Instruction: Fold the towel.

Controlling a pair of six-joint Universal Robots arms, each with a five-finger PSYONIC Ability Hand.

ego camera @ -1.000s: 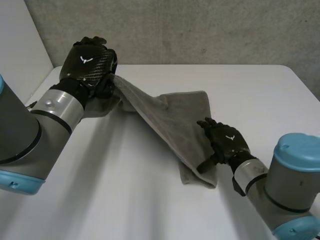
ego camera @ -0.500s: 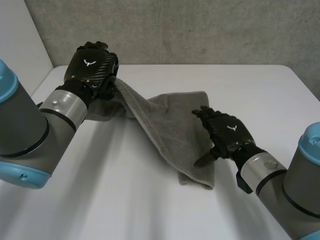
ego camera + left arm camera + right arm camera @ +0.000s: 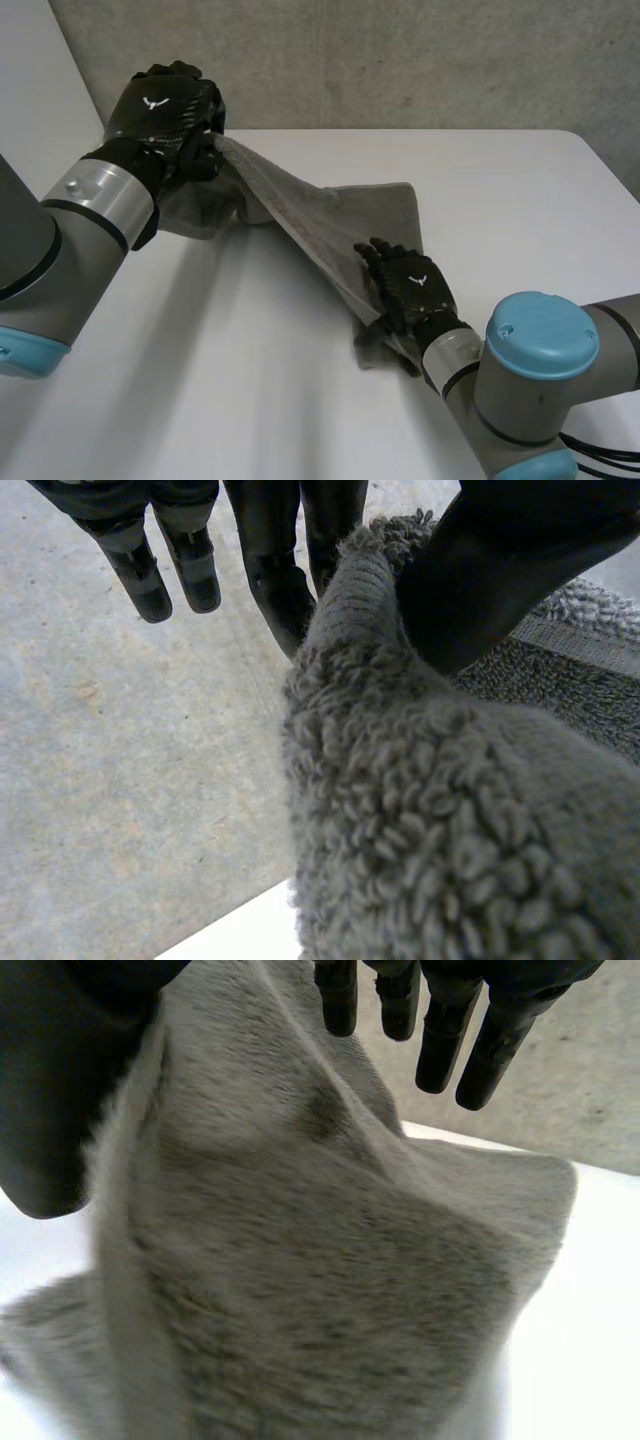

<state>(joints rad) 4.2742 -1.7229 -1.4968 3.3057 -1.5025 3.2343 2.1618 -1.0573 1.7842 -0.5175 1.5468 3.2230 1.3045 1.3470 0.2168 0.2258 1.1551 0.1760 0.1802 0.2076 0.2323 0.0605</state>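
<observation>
Step in hand, by my judgement: getting hold of the towel (image 3: 330, 225) before folding, with one corner lifted and the open right hand moving to grasp another. The grey towel runs as a stretched diagonal band from the upper left of the head view to lower centre, and part of it lies flat on the white table (image 3: 520, 190) at centre frame. The left hand (image 3: 165, 110), at upper left, is clear of the table and holds a corner. Its wrist view shows the cloth pinched between thumb and fingers. The right hand (image 3: 405, 285), at lower centre, lies over the towel's near end with fingers straight and spread, closed on nothing visible. In its wrist view the cloth sits under the palm and beside the thumb. Whether this hand presses the towel down onto the table cannot be confirmed. The next move calls for the right hand to grasp another corner, and for both hands to lift the towel and stretch it out between them. The right hand should grasp and lift the near end so that it does not drag, and the edges should be brought into line before release. Markings: a small white winged emblem (image 3: 152, 101) sits on the back of each hand. No lettering is legible, and no label shows on the towel.
</observation>
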